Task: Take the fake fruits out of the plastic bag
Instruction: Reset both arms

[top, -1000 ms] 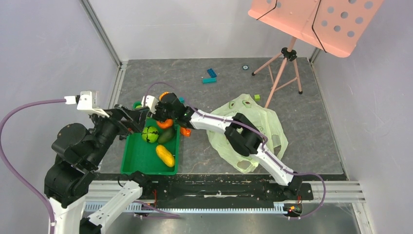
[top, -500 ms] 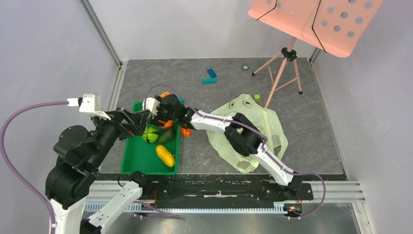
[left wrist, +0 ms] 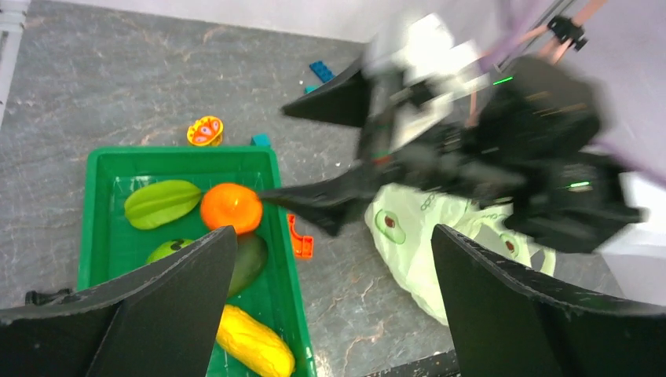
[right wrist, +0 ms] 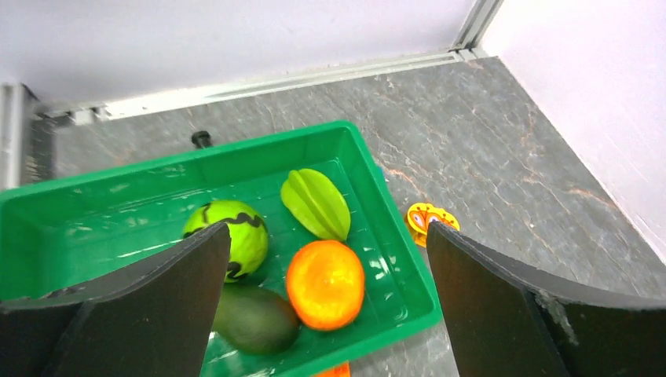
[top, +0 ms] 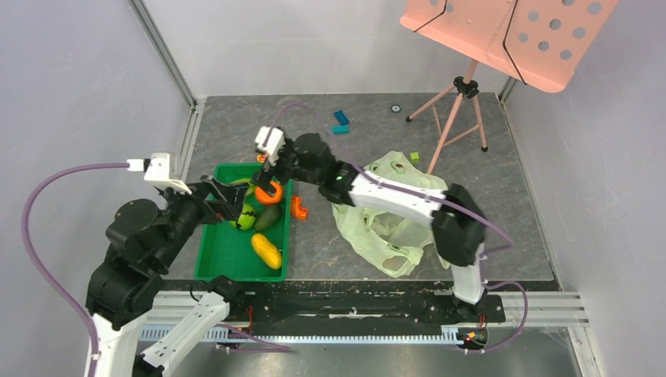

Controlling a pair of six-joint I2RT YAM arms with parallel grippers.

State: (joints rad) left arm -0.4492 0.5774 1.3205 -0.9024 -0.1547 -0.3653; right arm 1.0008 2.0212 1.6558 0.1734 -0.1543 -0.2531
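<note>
As both hang over tray [top: 226,253] | right hand [right wrist: 327,234]: wide apart, empty, above orange fruit [right wrist: 325,284] | left hand [left wrist: 334,232]: likewise

I read the tray [right wrist: 236,161] as rigid green plastic, glossy, with bright highlights across its floor. The orange fruit [right wrist: 325,283] is smooth plastic with a soft sheen, and the avocado [right wrist: 255,318] is smooth and semi-gloss. The plastic bag [top: 385,236] is thin, crinkled, translucent film. The desk [right wrist: 487,141] looks matt, mottled grey and stone-like.
</note>
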